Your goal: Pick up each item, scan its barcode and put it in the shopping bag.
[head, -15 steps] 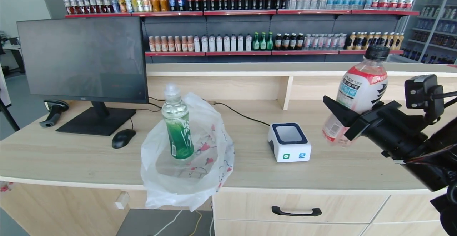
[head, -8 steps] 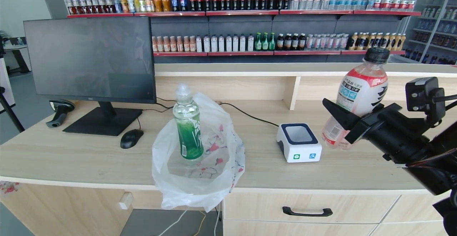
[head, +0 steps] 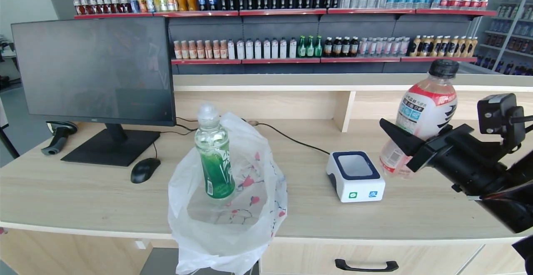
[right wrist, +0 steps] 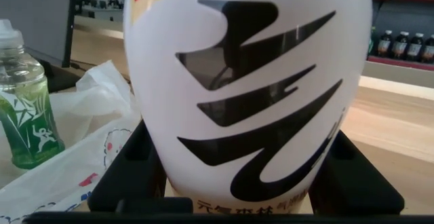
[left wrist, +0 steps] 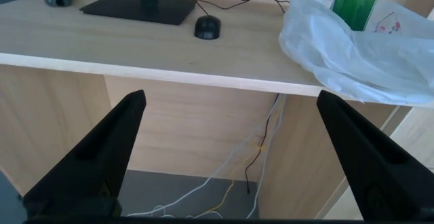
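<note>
R tool clamped on white-pink bottle w/ black cap; bottle tilted, held in air just right of scanner, above tabletop. L tool fingers wide apart, nothing between, low in front of tabletop edge. Green bottle upright inside shopping bag; bag at front edge, left of scanner.

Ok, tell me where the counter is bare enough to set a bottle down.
Bare wood runs along the counter's front edge, in front of the mouse and monitor stand, up to the shopping bag. A narrower patch lies between bag and scanner; another lies right of the scanner toward the front edge. Crowded: cables behind the bag.
</note>
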